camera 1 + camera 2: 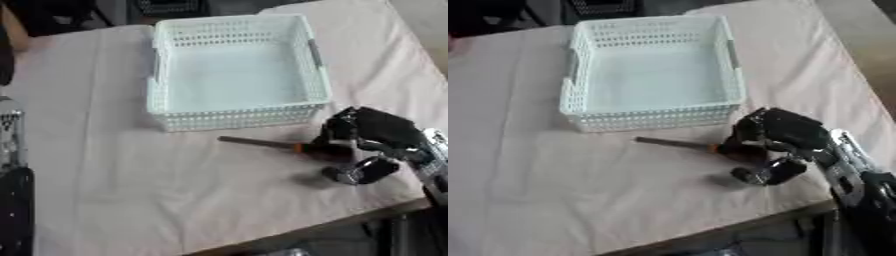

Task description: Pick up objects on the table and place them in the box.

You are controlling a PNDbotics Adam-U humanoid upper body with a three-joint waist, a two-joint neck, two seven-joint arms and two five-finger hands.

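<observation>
The right hand (785, 135) is sitting in the lower right of the frame, nearest the camera, with its arm (859, 180) running off the lower right corner. Its fingers are curling down over the dark handle end of a screwdriver (280, 145), closing on it, while the thumb (363, 171) is bending underneath, just above the cloth. The screwdriver is lying flat on the table (105, 165), its grey shaft pointing toward the left of the frame and an orange band showing just where the fingers are covering it. Its shaft tip is resting near the front wall of the box (236, 119) without touching it.

The box, a white lattice basket, is standing in the upper middle of the frame on the pale cloth, open side up, with only its bare floor showing.

The left eye view is showing a silver and black part of the left arm (12, 165) along the left edge of the frame; its hand is not showing. The right eye view is cutting that off altogether, and is showing more of the right arm and of the table's far right edge instead.
</observation>
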